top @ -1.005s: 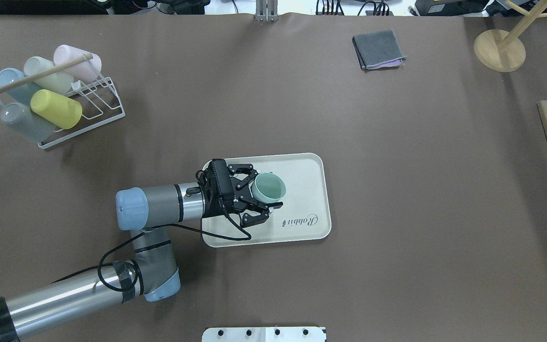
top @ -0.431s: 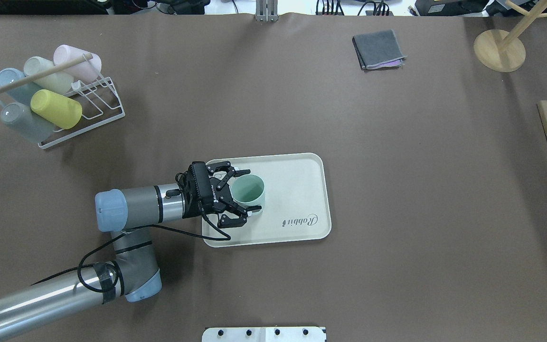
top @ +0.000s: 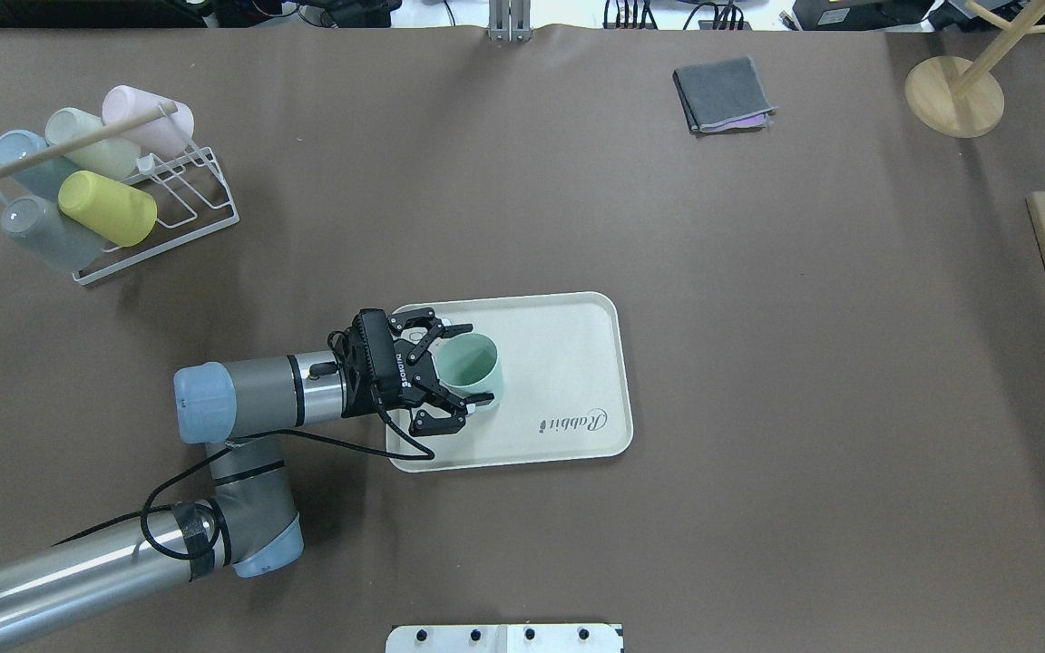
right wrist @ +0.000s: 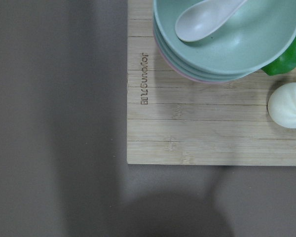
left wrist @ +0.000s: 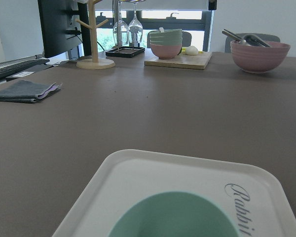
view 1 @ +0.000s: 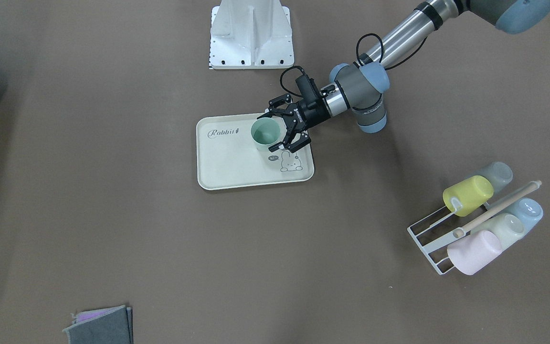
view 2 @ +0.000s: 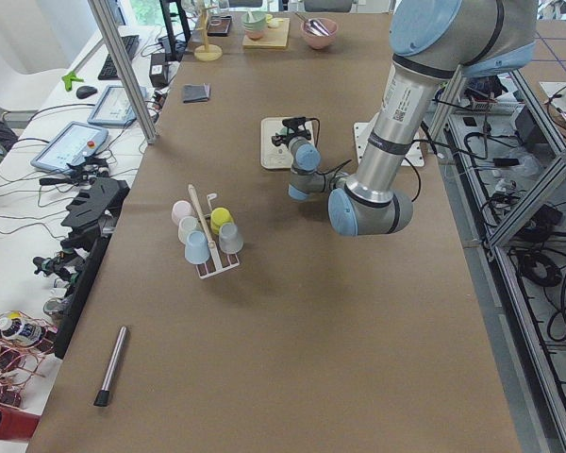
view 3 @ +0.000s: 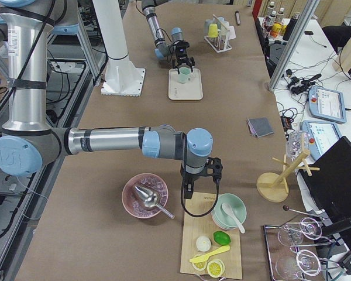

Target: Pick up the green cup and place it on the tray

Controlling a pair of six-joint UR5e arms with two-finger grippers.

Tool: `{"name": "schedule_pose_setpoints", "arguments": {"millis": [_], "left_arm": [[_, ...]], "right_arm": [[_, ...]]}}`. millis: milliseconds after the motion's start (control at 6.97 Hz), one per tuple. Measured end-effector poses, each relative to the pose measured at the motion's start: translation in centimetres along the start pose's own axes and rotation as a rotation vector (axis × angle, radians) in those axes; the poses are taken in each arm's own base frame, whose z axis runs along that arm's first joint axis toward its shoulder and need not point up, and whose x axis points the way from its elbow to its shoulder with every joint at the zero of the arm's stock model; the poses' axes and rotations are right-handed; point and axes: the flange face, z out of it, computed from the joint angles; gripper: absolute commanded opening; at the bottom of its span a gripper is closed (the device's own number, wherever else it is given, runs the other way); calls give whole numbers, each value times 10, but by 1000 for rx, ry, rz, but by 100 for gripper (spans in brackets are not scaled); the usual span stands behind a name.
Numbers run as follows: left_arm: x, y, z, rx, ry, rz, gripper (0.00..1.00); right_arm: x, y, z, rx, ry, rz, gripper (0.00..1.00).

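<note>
The green cup [top: 471, 365] stands upright on the left half of the cream tray [top: 568, 363], away from the "Rabbit" lettering. My left gripper [top: 482, 363] lies level beside it, open, with a finger on each side of the cup and a little apart from its wall. The front-facing view shows the cup [view 1: 264, 132], tray [view 1: 227, 162] and left gripper [view 1: 273, 131] the same way. The left wrist view shows the cup's rim [left wrist: 175, 217] low in front on the tray [left wrist: 138, 173]. My right gripper [view 3: 202, 175] hovers over a wooden board far right; it is open.
A white wire rack [top: 123, 195] with several coloured cups stands at the far left. A folded grey cloth [top: 722, 93] and a wooden mug tree [top: 953, 95] are at the back right. The wooden board [right wrist: 187, 128] carries stacked bowls [right wrist: 227, 39].
My left arm drew back leftward and brought the cup along to the tray's left half. The fingers then spread and the gripper slid slightly back and the cup shifted with it.
</note>
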Motion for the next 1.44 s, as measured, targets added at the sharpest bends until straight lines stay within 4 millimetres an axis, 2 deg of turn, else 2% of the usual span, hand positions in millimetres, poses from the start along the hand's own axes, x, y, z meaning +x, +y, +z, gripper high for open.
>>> {"name": "schedule_pose_setpoints", "arguments": {"millis": [287,431,718,861,1148,1435], "left_arm": [[6,-11,1,13,8,-5,98],[9,-25,2,16,10,-9,98],[13,-66,6,-33,-11,-40,98],[1,-83,5,-91,-50,-49,98],[-48,-111,-1,-265,-190,-55,98],[-101,-124,-15,-522,-363,-90,98]], "right_arm": [[0,0,0,-1,-2,0,100],[0,0,0,-1,-2,1,100],[0,0,0,-1,-3,1,100],[0,0,0,-1,-3,1,100],[-1,0,0,0,-3,0,100],[0,0,0,0,-1,-2,100]]}}
